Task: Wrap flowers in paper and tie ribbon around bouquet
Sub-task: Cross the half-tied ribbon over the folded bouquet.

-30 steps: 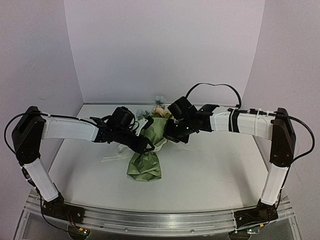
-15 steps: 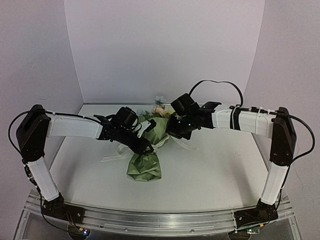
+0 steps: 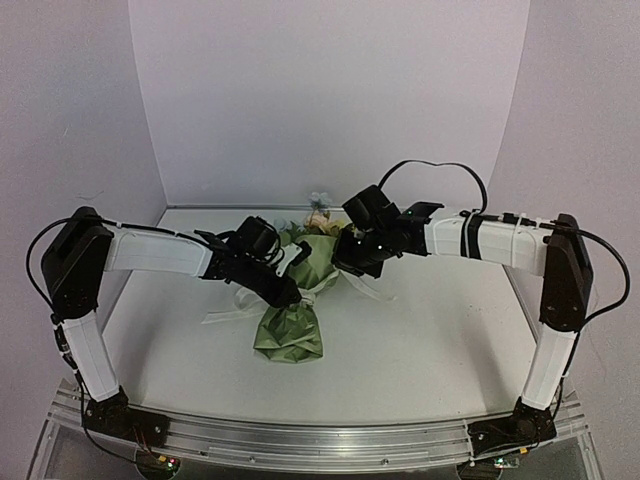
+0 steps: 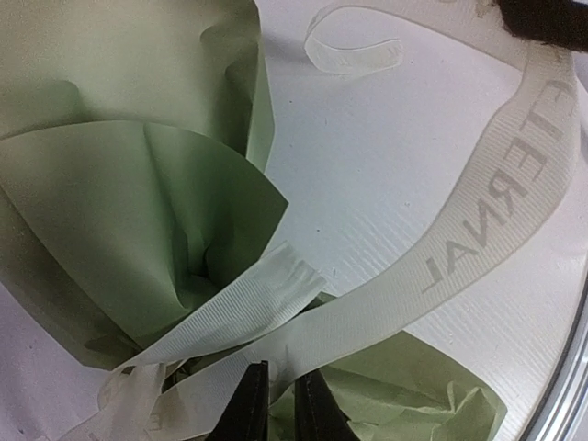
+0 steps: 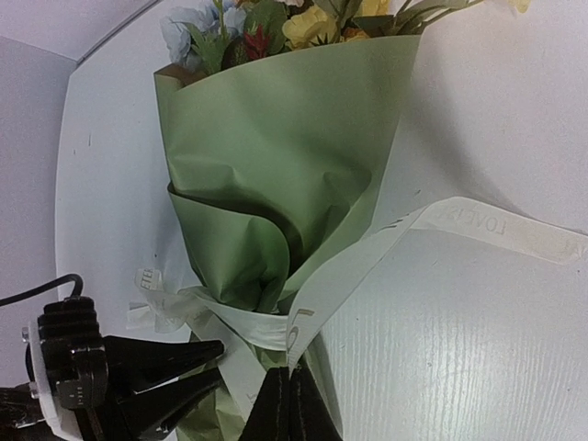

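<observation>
Right gripper (image 5: 289, 397) is clenched on the cream-white lettered ribbon (image 5: 478, 223) looped round the olive-green paper-cone bouquet (image 5: 276, 156). Left gripper (image 4: 280, 409) has its jaws nearly together at that ribbon; I cannot tell whether it grips. The bouquet lies mid white table (image 3: 430, 340), blooms far.

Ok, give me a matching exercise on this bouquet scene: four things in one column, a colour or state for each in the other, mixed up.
Column one:
1. paper
2. ribbon
3. flowers
4. right gripper

Column two:
A. cream, with printed letters
B. olive green, folded into a cone
C. shut on a strand at the narrow waist
D. yellow and blue, sticking out of the wide end

Pairs: 1-B, 2-A, 3-D, 4-C
</observation>
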Motion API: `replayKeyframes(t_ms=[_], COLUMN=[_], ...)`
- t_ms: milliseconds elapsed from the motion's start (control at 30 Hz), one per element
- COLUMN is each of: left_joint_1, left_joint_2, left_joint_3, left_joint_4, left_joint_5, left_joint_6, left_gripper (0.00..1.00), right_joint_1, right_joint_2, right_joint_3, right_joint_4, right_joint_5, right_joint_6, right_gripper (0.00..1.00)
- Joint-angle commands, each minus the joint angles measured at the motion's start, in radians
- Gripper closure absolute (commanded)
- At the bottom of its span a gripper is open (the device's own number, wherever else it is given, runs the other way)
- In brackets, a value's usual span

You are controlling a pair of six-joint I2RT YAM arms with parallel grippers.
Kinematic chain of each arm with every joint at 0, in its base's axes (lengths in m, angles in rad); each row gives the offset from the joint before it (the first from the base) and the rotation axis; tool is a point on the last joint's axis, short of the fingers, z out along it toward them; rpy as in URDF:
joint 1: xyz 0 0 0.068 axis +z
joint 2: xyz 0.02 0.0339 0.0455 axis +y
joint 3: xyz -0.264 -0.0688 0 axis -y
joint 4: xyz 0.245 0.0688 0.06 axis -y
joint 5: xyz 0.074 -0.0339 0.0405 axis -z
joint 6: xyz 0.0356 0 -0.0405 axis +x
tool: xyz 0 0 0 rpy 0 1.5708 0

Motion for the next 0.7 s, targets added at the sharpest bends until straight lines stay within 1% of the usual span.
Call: replayKeyframes(t_ms=[0, 33, 167, 233, 300, 333, 400, 500, 567, 667], left_joint_1=[0.004, 0.004, 0.002, 0.002, 0.002, 0.002, 0.002, 0.002, 0.002, 0.002], left_joint_2=[-0.012, -0.015, -0.049, -0.075, -0.095, -0.102, -0.110, -0.122, -0.129, -0.138], left_joint_3=[0.032, 0.027, -0.018, -0.051, -0.081, -0.091, -0.108, -0.130, -0.140, -0.147], left_joint_4=[0.046, 0.051, 0.111, 0.157, 0.191, 0.199, 0.214, 0.239, 0.257, 0.277], left_joint_5=[-0.044, -0.052, -0.112, -0.135, -0.141, -0.140, -0.137, -0.131, -0.120, -0.092], left_joint_6=[-0.014, -0.017, -0.049, -0.065, -0.074, -0.075, -0.078, -0.082, -0.085, -0.086], left_gripper=[0.97, 0.99, 1.00, 1.00, 1.00, 1.00, 1.00, 1.00, 1.00, 1.00], right_joint_1=[-0.002, -0.002, 0.008, 0.020, 0.034, 0.038, 0.047, 0.056, 0.056, 0.056], right_joint_2=[-0.035, -0.040, -0.062, -0.087, -0.111, -0.120, -0.139, -0.164, -0.161, -0.117], right_joint_3=[-0.017, -0.025, -0.089, -0.156, -0.214, -0.232, -0.250, -0.237, -0.213, -0.146], right_joint_4=[0.005, 0.006, 0.036, 0.076, 0.119, 0.135, 0.145, 0.148, 0.148, 0.159], right_joint_5=[-0.003, -0.004, -0.019, -0.025, -0.033, -0.036, -0.028, -0.025, -0.043, -0.105], right_joint_6=[-0.006, -0.006, -0.030, -0.054, -0.072, -0.082, -0.111, -0.191, -0.250, -0.347], right_gripper=[1.00, 1.00, 1.00, 0.93, 0.83, 0.78, 0.71, 0.60, 0.51, 0.44])
